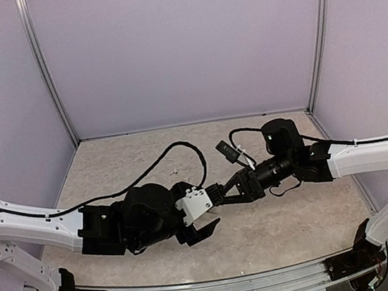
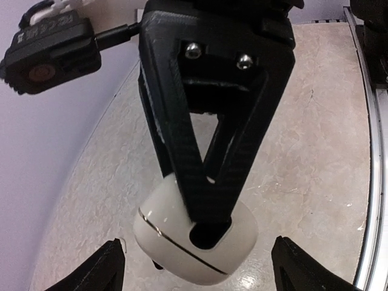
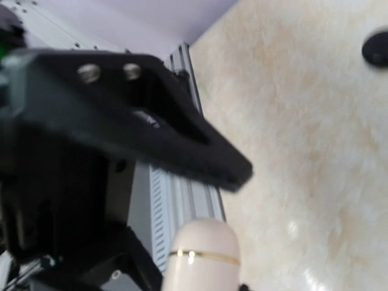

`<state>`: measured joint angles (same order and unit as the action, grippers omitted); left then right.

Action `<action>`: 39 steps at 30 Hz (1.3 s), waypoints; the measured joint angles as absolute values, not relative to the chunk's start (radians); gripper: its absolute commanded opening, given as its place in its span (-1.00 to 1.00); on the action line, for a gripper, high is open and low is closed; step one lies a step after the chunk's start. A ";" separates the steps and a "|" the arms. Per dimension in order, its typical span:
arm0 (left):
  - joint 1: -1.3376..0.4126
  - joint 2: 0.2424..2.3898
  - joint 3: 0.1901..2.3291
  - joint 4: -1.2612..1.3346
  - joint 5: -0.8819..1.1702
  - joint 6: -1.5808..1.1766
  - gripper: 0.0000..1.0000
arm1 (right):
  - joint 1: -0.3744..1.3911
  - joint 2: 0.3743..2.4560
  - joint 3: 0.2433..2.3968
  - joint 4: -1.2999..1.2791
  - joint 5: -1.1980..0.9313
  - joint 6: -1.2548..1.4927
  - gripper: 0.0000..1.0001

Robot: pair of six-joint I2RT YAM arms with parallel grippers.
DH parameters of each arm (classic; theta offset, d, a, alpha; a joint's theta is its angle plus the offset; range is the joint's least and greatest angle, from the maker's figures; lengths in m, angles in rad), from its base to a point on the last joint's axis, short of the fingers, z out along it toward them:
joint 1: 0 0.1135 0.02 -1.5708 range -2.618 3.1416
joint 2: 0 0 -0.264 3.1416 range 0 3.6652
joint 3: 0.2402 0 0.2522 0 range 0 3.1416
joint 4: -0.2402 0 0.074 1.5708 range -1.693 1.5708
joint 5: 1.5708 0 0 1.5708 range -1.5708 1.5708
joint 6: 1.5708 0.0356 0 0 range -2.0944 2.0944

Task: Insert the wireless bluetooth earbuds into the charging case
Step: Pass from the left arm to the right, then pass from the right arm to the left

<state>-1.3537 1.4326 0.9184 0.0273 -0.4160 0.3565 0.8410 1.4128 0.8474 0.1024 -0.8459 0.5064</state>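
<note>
The right gripper [image 2: 200,218] has its jaws clamped on the white charging case [image 2: 159,227], one black finger [image 2: 212,151] crossing its front; the case's lid looks closed along a thin seam, with the marbled worktop [image 2: 315,151] behind it; the left gripper [image 2: 203,268] faces it with jaws wide apart, one either side of the case, neither touching; a dark rounded thing [image 3: 377,48] lies on the worktop beyond the right jaws, too cropped to identify

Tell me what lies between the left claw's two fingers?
The white charging case, gripped by the right claw, sits between the open fingers of the left claw; the left wrist view shows it.
</note>
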 measured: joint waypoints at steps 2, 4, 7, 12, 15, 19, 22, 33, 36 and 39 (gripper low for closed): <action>-1.351 1.386 0.882 0.060 -0.402 0.335 0.69 | 0.830 1.372 0.847 0.105 -0.830 0.489 -0.87; -1.338 1.330 0.841 0.102 -0.368 0.302 0.67 | 0.815 1.317 0.844 0.126 -0.813 0.470 -0.86; -1.297 1.251 0.788 0.168 -0.292 0.245 0.59 | 0.802 1.237 0.838 0.176 -0.802 0.432 -0.86; -1.195 1.149 0.729 0.306 -0.103 0.126 0.45 | 0.800 1.158 0.838 0.252 -0.804 0.355 -0.85; -1.177 1.130 0.728 0.382 -0.013 0.070 0.39 | 0.800 1.141 0.838 0.267 -0.808 0.314 -0.85; -1.177 1.145 0.731 0.436 0.080 0.010 0.32 | 0.800 1.133 0.834 0.291 -0.818 0.278 -0.84; -1.177 1.176 0.738 0.463 0.132 -0.024 0.27 | 0.805 1.133 0.833 0.306 -0.827 0.262 -0.84; -1.177 1.253 0.768 0.539 0.233 -0.100 0.14 | 0.831 1.146 0.832 0.343 -0.854 0.242 -0.84; -1.177 1.268 0.779 0.551 0.242 -0.107 0.08 | 0.831 1.150 0.827 0.356 -0.861 0.243 -0.84; -1.176 1.283 0.789 0.555 0.247 -0.112 -0.02 | 0.838 1.154 0.820 0.368 -0.868 0.245 -0.83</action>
<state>-1.1759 1.2827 0.7887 0.5552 0.2474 -0.1116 0.8379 1.1542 0.8196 0.3676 -0.8680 0.2447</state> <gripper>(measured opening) 0.530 0.224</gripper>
